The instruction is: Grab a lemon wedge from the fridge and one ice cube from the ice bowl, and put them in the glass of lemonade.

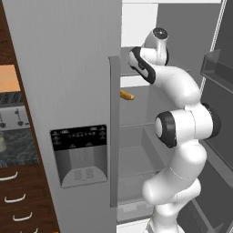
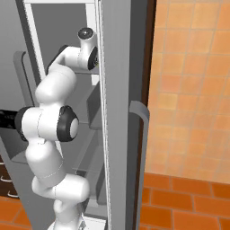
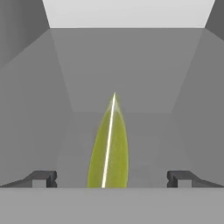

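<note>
The yellow-green lemon wedge (image 3: 109,148) stands on edge on a grey fridge shelf, right in front of the hand camera. My gripper (image 3: 112,178) is open, with one dark fingertip (image 3: 43,178) to the wedge's left and the other to its right, both well apart from it. The arm reaches through the opened right door into the upper part of the grey fridge (image 1: 68,68). The ice bowl, the ice cube and the glass of lemonade are out of view.
The shut left fridge door carries a black-panelled dispenser (image 1: 79,154) and a long handle (image 1: 114,132). An orange elongated food item (image 1: 127,95) lies on a lower shelf. The open right door (image 2: 117,112) stands beside the arm. A toaster (image 1: 9,116) sits on the counter at left.
</note>
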